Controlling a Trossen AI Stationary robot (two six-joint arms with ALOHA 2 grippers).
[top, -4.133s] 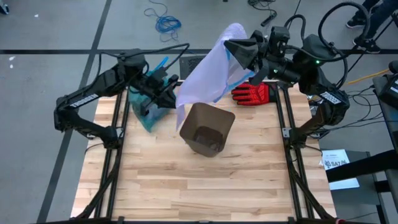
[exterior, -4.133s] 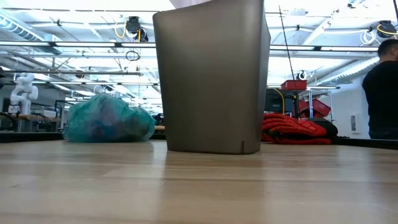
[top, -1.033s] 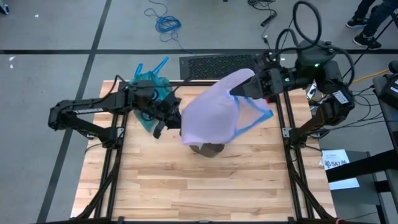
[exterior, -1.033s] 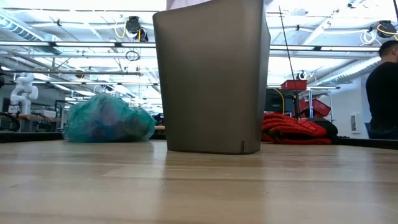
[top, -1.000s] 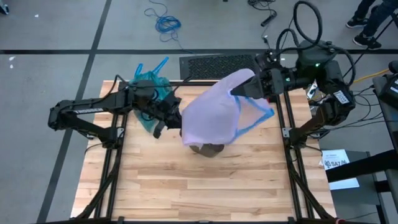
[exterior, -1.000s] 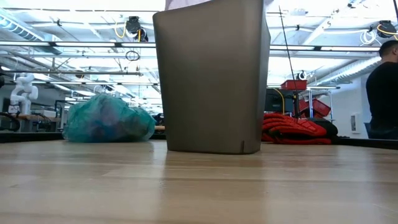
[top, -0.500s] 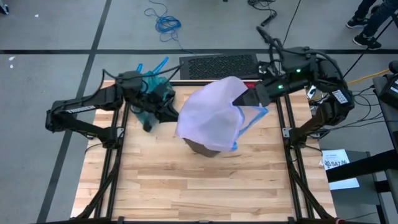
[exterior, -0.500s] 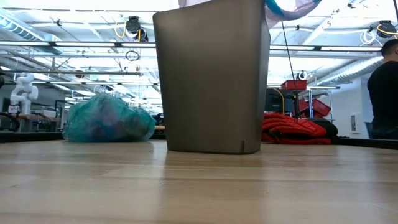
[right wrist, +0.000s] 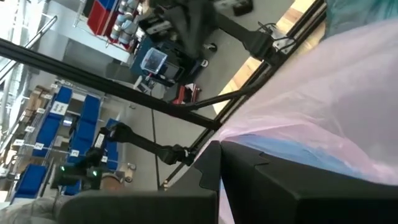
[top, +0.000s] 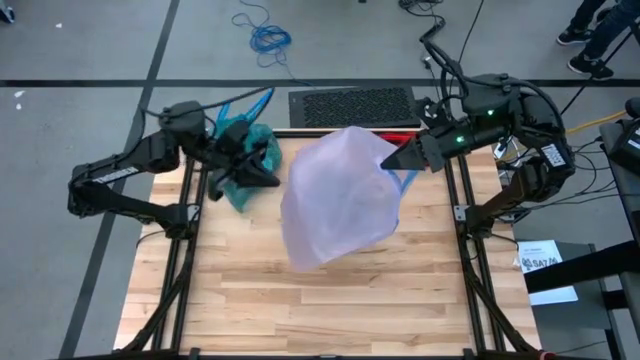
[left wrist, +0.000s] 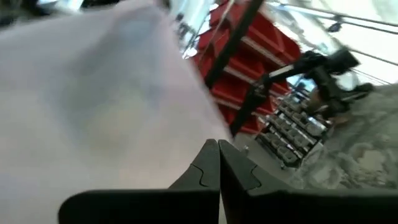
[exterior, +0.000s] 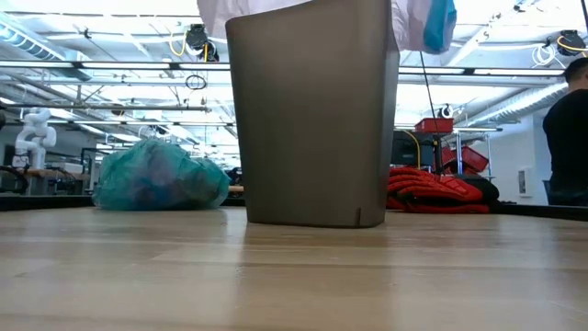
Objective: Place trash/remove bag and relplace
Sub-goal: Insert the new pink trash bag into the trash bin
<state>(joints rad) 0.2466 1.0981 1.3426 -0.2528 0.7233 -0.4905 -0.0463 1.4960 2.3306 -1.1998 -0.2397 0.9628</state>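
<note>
1. The left gripper (top: 262,178) sits left of the bin (exterior: 312,110), just beside the bag (top: 245,160). In the left wrist view its fingers are pressed together; whether they pinch any film I cannot tell.
2. The bag, teal-green and knotted into a lump, lies on the table (top: 320,300) to the bin's left, well apart from it. It is out of the bin, so removal looks done. Its bulk suggests the trash is inside, though no scraps can be made out.
3. The pink replacement liner (top: 335,205) billows over the bin and hides it completely from above. In the low view the film hangs past the rim on both sides, with its blue strip (exterior: 439,26) dangling by the bin's right corner.
4. The right gripper (top: 395,160) is above the bin's right side, fingers closed on the liner's edge.
5. A red glove (exterior: 432,193) lies beyond the bin, to its right; a person (exterior: 565,138) stands in the room further right.
6. Judged from this, what is left is seating the liner: opening its mouth, pushing it down and folding its edge over the rim.
</note>
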